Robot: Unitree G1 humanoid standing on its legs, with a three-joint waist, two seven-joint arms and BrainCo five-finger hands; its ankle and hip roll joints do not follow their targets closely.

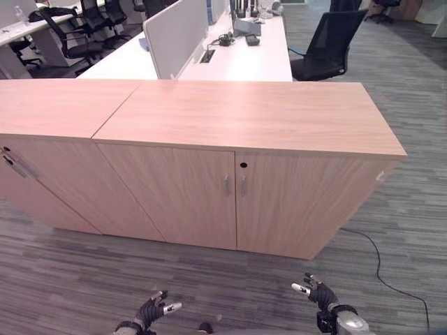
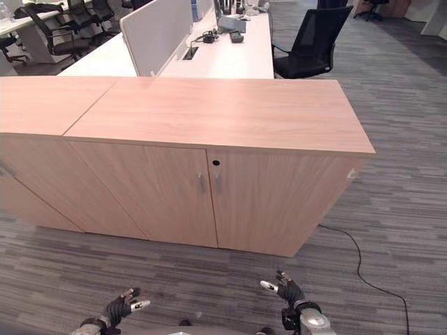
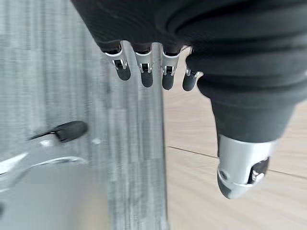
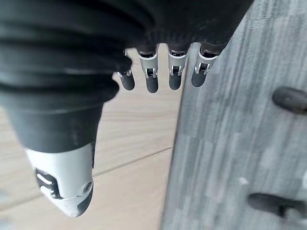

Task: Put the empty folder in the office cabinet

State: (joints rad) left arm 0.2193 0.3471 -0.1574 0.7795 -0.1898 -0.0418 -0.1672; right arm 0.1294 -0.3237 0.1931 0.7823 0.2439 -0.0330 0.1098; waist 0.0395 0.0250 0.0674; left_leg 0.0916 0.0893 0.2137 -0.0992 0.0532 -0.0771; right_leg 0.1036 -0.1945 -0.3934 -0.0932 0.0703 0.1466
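While both doors of the office cabinet (image 1: 230, 202) sit closed, left hand (image 1: 151, 310) and right hand (image 1: 318, 292) hang low, fingers relaxed apart, holding nothing.

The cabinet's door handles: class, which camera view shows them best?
The left eye view: both door handles sit near the middle of the closed cabinet front. The right eye view shows them equally plainly, a little further left. The wrist views catch plain wood panels beyond each hand, no handles.
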